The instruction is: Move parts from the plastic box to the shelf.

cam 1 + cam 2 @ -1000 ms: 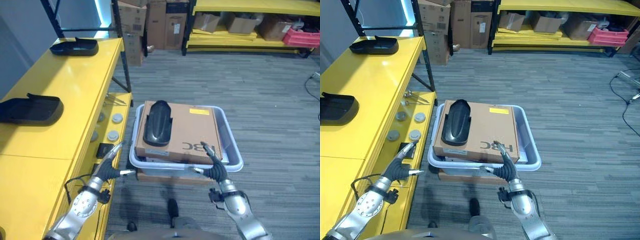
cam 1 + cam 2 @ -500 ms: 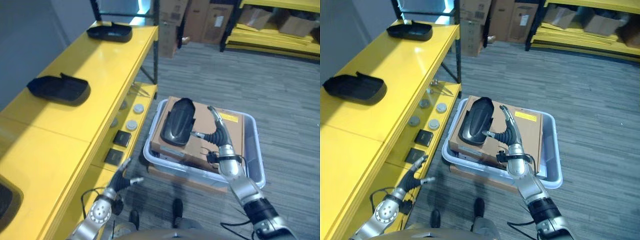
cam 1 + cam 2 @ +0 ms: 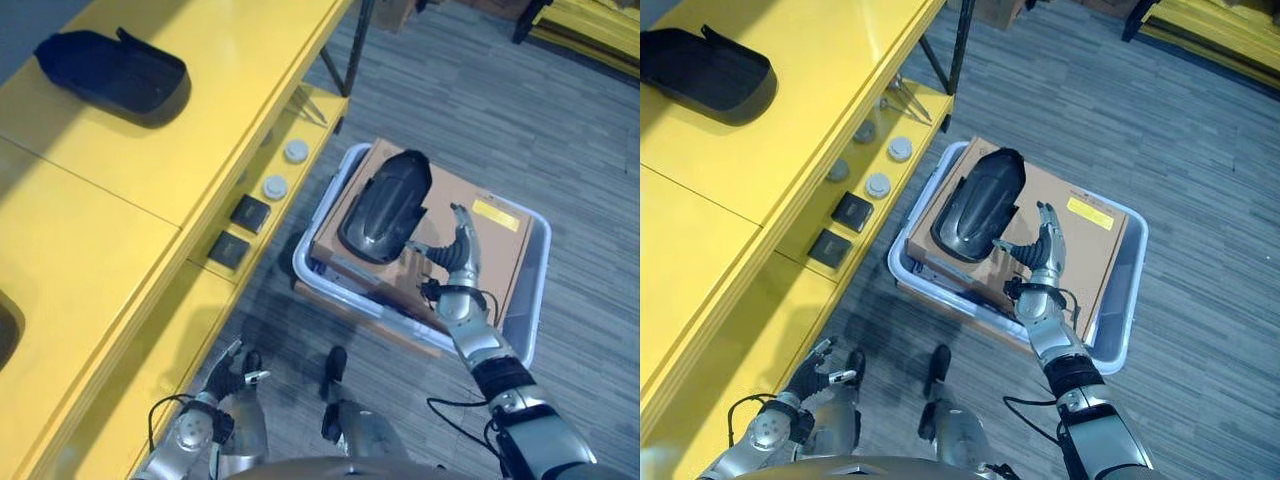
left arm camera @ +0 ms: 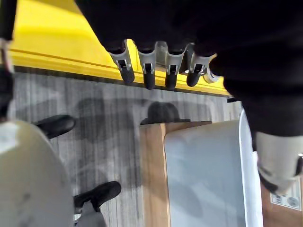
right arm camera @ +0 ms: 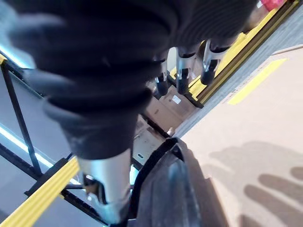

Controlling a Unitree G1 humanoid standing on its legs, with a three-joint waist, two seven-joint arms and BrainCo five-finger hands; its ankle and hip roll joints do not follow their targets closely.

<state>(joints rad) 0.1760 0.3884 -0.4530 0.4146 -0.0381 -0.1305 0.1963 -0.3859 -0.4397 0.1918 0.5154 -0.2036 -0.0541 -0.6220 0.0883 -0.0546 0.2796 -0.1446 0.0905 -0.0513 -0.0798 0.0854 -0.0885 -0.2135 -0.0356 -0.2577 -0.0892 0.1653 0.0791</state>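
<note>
Fingers of your right hand [image 3: 460, 262] stand straight and spread above the cardboard box [image 3: 478, 240], thumb reaching toward the black part [image 3: 385, 205]; the hand holds nothing. Whether the thumb actually touches the part's right edge you cannot tell from the head views, and the right wrist view gives only the part's dark rim close up. The part lies lengthwise on the left half of the cardboard, its near end reaching the box's near-left edge. The cardboard box sits in the grey plastic box [image 3: 533, 290] on the floor, covering most of it, so anything beneath the cardboard is hidden. Another cardboard box [image 4: 150, 175] shows under the plastic box's near side.

Your left hand [image 3: 228, 372] hangs low at the near left, beside the yellow shelf [image 3: 120, 190], fingers relaxed and empty. In its wrist view the fingertips [image 4: 148, 75] line up against the shelf's yellow edge.

On the shelf's top level another black part [image 3: 110, 72] rests at the far left. The lower level carries four round discs [image 3: 284, 168] and two small dark squares [image 3: 240, 230]; what they are is hard to make out.
</note>
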